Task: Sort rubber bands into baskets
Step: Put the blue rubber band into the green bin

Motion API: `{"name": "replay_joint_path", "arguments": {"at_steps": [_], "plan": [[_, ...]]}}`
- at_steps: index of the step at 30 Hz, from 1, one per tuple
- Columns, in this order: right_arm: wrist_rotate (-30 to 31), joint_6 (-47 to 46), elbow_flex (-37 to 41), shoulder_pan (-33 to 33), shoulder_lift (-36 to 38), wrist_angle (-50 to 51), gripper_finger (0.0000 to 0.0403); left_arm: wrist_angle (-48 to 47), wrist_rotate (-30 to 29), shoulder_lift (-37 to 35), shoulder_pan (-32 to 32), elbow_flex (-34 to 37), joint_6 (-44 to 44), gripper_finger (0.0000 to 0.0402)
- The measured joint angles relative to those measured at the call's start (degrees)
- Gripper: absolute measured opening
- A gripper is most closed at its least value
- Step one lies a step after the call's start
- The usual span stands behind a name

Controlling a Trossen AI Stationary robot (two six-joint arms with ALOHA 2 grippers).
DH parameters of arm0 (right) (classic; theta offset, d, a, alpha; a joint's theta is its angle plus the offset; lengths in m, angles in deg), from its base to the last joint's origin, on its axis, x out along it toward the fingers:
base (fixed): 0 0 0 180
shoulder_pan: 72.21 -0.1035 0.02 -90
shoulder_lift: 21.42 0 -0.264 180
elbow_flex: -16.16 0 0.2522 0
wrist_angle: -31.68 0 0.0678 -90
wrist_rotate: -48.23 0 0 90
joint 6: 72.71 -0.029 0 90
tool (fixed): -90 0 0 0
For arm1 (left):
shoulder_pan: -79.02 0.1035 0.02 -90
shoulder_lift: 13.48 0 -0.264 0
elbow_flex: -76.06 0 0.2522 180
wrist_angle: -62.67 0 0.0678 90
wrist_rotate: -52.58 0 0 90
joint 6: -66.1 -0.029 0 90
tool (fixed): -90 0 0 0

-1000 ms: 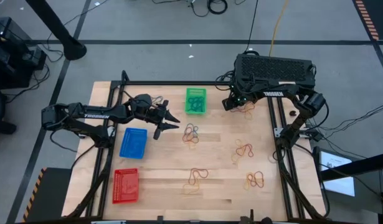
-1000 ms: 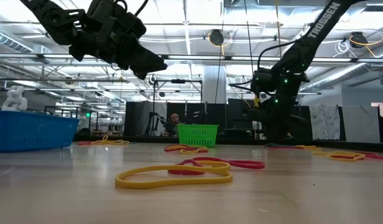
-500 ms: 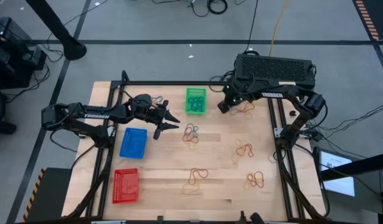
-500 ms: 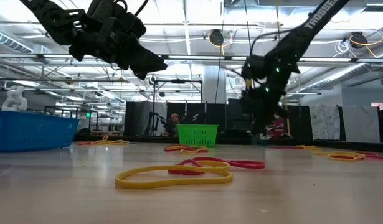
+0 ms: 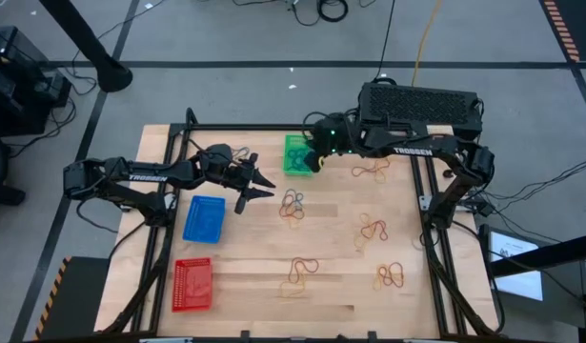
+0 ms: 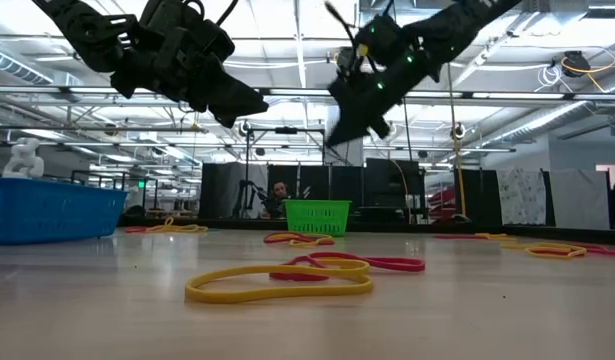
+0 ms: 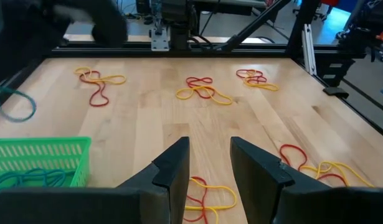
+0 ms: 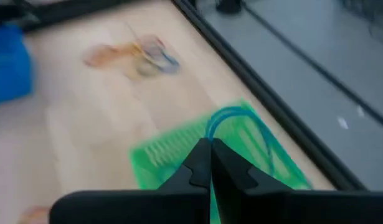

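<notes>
The right gripper hangs over the green basket, jaws pressed together on a blue-green rubber band looping above it. The left gripper hovers beside the blue basket, jaws spread, empty. Red and yellow bands lie scattered on the table.

Even, bright overhead light (ceiling strips glaring in the low view), right wrist view seemingly motion-blurred, shadows soft.

Three baskets stand on the bench: one green basket, one blue basket, one red basket. Two arms reach over it. Loose rubber bands lie in about six small clusters, too tangled to count singly.
</notes>
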Motion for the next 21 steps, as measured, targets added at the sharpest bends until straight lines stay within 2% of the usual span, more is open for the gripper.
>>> {"name": "replay_joint_path", "arguments": {"at_steps": [5, 21], "plan": [[0.1, 0.8, -0.2, -2.8, -0.7, -7.6, 0.0, 0.0, 0.0, 0.0, 0.0, 0.0, 0.0, 0.0123], [0.9, -0.5, -0.2, -0.5, -9.6, -7.9, 0.0, -0.2, 0.0, 0.0, 0.0, 0.0, 0.0, 0.0123]]}}
